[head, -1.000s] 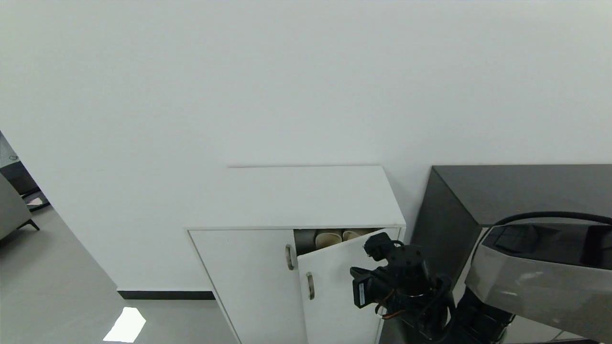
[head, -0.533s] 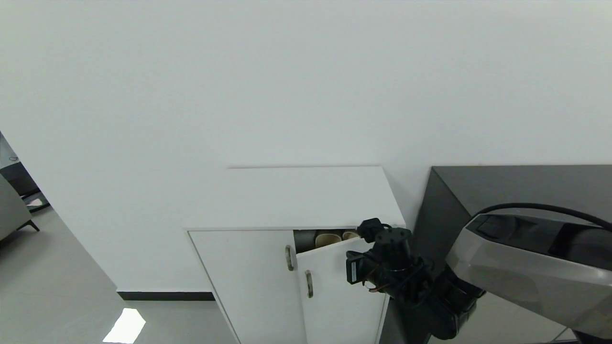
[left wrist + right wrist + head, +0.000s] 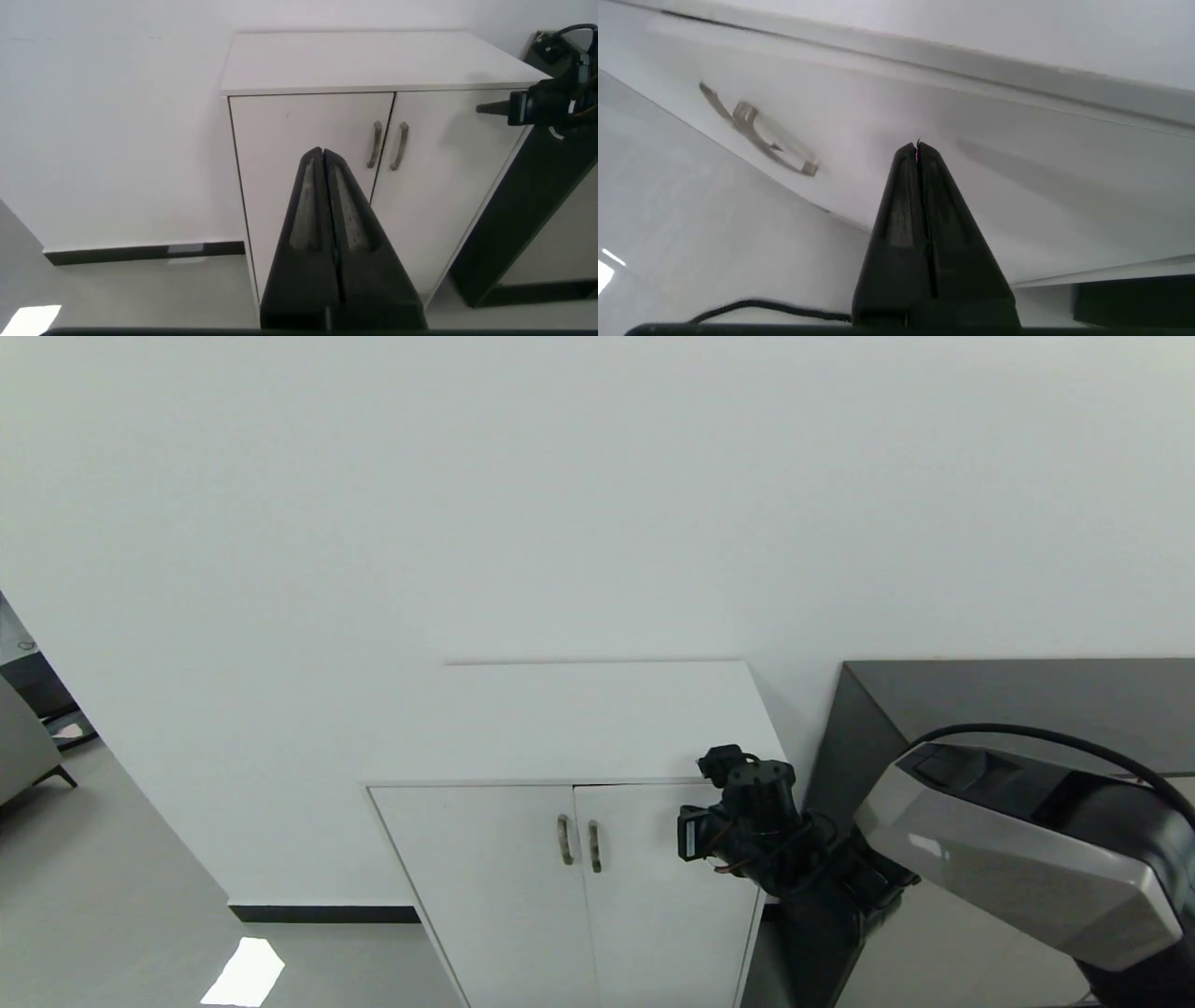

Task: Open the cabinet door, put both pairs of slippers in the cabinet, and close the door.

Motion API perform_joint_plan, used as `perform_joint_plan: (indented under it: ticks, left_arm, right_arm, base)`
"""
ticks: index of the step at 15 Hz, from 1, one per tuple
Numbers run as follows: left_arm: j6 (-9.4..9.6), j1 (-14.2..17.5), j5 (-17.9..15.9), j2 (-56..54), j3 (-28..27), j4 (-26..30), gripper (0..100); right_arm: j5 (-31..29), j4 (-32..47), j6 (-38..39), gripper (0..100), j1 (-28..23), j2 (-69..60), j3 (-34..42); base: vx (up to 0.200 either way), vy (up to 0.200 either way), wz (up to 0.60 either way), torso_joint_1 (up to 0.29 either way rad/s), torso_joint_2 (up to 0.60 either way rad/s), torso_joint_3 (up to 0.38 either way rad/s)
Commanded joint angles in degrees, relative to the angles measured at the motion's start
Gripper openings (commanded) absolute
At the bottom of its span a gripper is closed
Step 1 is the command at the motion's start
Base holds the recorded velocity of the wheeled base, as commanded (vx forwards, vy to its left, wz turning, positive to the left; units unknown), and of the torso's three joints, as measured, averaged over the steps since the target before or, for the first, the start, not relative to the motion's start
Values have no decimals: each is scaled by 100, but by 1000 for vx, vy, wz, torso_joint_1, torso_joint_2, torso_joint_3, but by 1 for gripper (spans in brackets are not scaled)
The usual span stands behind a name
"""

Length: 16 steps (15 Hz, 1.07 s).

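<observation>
Both doors of the cabinet point(image 3: 579, 719) are now seen flush. The right door point(image 3: 672, 896), ajar a second ago with pale slippers showing over its top edge, has been swung shut. The right gripper point(image 3: 918, 149) is held at its upper part, near the cabinet's right front corner, jaws pressed together on nothing. The closing step is judged done, and the task all but finished. The left gripper point(image 3: 323, 154), likewise closed and empty, is held well back before the left door point(image 3: 476, 877). The slippers are hidden inside the cabinet. Whether both pairs are there, or whether the right tip touches the panel, cannot be told.
</observation>
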Motion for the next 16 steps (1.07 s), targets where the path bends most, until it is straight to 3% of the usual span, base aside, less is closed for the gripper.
perform_joint_plan:
  ticks: [1,16]
  left_arm:
    - [-2,2,0,-1,0,-1,0]
    - [-11,2,0,-1,0,-1,0]
  right_arm:
    - [3,4,-1,0,-18,32,-54]
    - [-50,48,-159,0,-71,172,-361]
  base:
    - [0,0,0,0,0,0]
    - [0,0,0,0,0,0]
